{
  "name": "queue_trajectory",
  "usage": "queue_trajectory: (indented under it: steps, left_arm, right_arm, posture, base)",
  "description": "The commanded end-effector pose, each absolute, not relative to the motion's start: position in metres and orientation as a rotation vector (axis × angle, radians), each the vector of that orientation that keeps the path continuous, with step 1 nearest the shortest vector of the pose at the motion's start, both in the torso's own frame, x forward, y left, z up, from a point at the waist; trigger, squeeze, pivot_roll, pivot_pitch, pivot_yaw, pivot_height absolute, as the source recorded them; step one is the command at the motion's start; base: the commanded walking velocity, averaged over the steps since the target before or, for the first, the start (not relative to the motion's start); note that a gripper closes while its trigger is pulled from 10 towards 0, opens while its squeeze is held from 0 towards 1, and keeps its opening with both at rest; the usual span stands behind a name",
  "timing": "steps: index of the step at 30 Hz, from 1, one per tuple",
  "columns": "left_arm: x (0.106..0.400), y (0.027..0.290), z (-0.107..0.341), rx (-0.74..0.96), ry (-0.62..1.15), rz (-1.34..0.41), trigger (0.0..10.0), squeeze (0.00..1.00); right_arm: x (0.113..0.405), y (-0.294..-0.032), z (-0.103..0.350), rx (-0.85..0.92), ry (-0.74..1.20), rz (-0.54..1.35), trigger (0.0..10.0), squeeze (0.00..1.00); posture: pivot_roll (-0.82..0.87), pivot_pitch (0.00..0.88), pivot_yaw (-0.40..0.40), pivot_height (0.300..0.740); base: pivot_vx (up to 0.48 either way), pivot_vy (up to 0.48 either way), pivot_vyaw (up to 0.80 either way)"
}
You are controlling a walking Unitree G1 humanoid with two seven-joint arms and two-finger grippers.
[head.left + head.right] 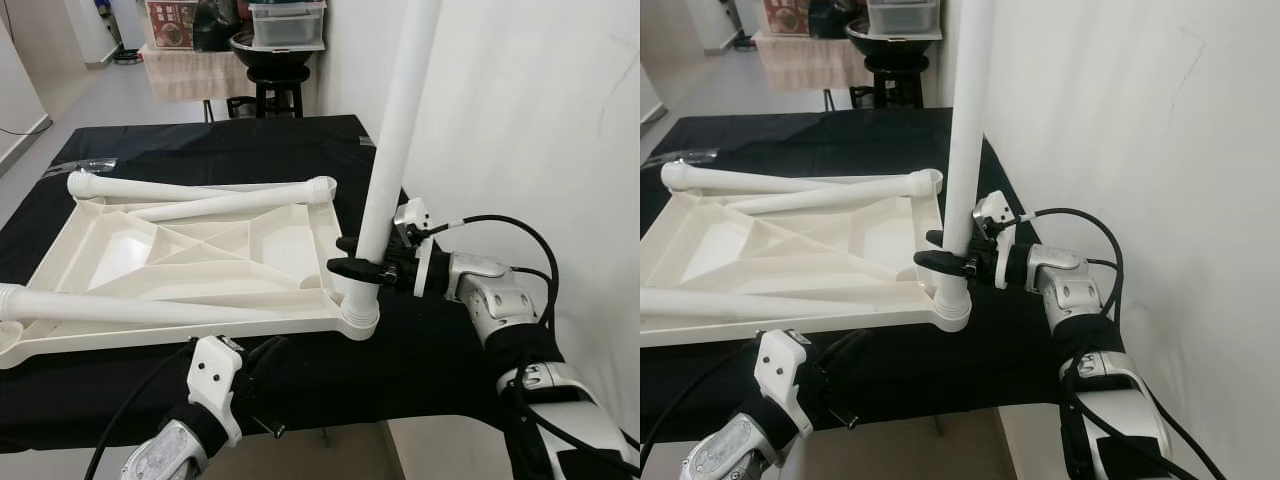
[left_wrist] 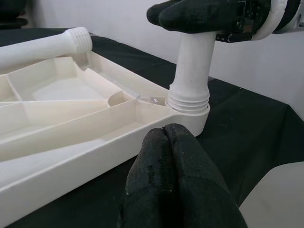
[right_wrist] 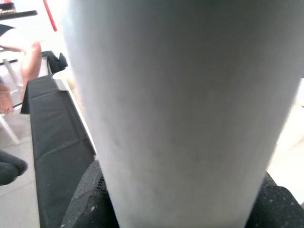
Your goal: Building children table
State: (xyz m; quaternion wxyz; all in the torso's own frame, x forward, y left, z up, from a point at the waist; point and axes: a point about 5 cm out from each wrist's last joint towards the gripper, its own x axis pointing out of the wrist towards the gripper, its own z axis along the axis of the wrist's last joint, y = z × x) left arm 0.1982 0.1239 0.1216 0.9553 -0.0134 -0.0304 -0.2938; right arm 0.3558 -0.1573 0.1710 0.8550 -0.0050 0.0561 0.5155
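Left gripper (image 1: 262, 362), fingers pressed together and empty, sits at the near rim of the upturned tabletop (image 1: 110, 250) on the black cloth. Right gripper (image 1: 352, 262) clamps the upright leg (image 1: 398, 130) just above the corner socket (image 1: 358, 318); I'd keep it plumb while turning, or the thread may cross.

Tabletop (image 1: 200, 255) lies upside down on the surface (image 1: 440, 350), near its front edge. One leg (image 1: 395, 130) stands upright in the tabletop's front-right corner socket. Right pincer (image 1: 352, 256) clamps that leg just above the socket, reaching in from the right. Three more legs lie across the tabletop: one (image 1: 130, 187) along the back, one (image 1: 240, 200) angled to the back-right corner, one (image 1: 120, 307) along the front. Left pincer (image 2: 166, 137) sits before the tabletop's front edge, fingers together. Wall on the right; stool (image 1: 272, 90) behind the surface.
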Motion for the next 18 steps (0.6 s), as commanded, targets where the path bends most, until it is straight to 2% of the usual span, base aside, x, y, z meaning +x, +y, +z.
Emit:
queue_trajectory:
  steps: [1,2,3,4,5,6,7,8,10,12,17,18]
  left_arm:
    - [0.198,0.129,0.119,-0.028,-0.057,-0.589,10.0,0.00]
    - [0.198,0.129,0.119,-0.028,-0.057,-0.589,10.0,0.00]
    - [0.199,0.131,0.119,-0.027,-0.058,-0.586,10.0,0.00]
    - [0.199,0.131,0.119,-0.027,-0.058,-0.586,10.0,0.00]
    - [0.200,0.132,0.119,-0.027,-0.059,-0.585,10.0,0.00]
    - [0.200,0.133,0.119,-0.029,-0.060,-0.583,10.0,0.00]
    - [0.200,0.133,0.119,-0.029,-0.060,-0.583,10.0,0.00]
    - [0.201,0.134,0.119,-0.032,-0.058,-0.581,10.0,0.00]
    - [0.201,0.134,0.119,-0.032,-0.058,-0.581,10.0,0.00]
    - [0.203,0.132,0.119,-0.039,-0.058,-0.585,10.0,0.00]
    - [0.204,0.132,0.120,-0.048,-0.064,-0.562,10.0,0.00]
    - [0.204,0.132,0.120,-0.051,-0.066,-0.558,10.0,0.00]
  right_arm:
    - [0.344,-0.163,0.142,0.030,0.219,0.850,0.0,0.00]
    - [0.344,-0.163,0.142,0.030,0.219,0.850,0.0,0.00]
    - [0.341,-0.157,0.134,0.027,0.246,0.573,0.0,0.00]
    - [0.341,-0.157,0.134,0.027,0.246,0.573,0.0,0.00]
    - [0.336,-0.157,0.129,0.024,0.265,0.363,0.0,0.00]
    - [0.320,-0.141,0.123,0.061,0.287,0.319,0.0,0.00]
    - [0.320,-0.141,0.123,0.061,0.287,0.319,0.0,0.00]
    - [0.314,-0.123,0.135,0.050,0.225,0.400,0.0,0.00]
    - [0.314,-0.123,0.135,0.050,0.225,0.400,0.0,0.00]
    - [0.312,-0.108,0.140,0.026,0.187,0.543,0.0,0.00]
    - [0.315,-0.105,0.141,-0.037,0.172,0.606,0.0,0.00]
    - [0.316,-0.107,0.142,-0.007,0.182,0.621,10.0,0.00]
  posture:
    - [0.05,0.041,-0.063,0.740]
    - [0.05,0.041,-0.063,0.740]
    - [0.03,0.050,-0.056,0.740]
    - [0.03,0.050,-0.056,0.740]
    - [0.03,0.050,-0.056,0.740]
    - [0.01,0.053,-0.044,0.740]
    - [0.01,0.053,-0.044,0.740]
    - [-0.02,0.048,-0.026,0.740]
    - [-0.02,0.048,-0.026,0.740]
    - [-0.01,0.041,-0.037,0.740]
    - [-0.01,0.045,-0.037,0.740]
    - [-0.02,0.044,-0.040,0.740]
  base:
    - [0.000,0.000,0.00]
    - [0.000,0.000,0.00]
    - [0.000,0.000,0.00]
    - [0.000,0.000,0.00]
    - [0.000,0.000,0.00]
    - [0.000,0.000,0.00]
    - [0.000,0.000,0.00]
    - [0.000,0.000,0.00]
    - [0.000,0.000,0.00]
    - [0.000,0.000,0.00]
    - [0.000,0.000,0.00]
    - [0.000,0.000,0.00]
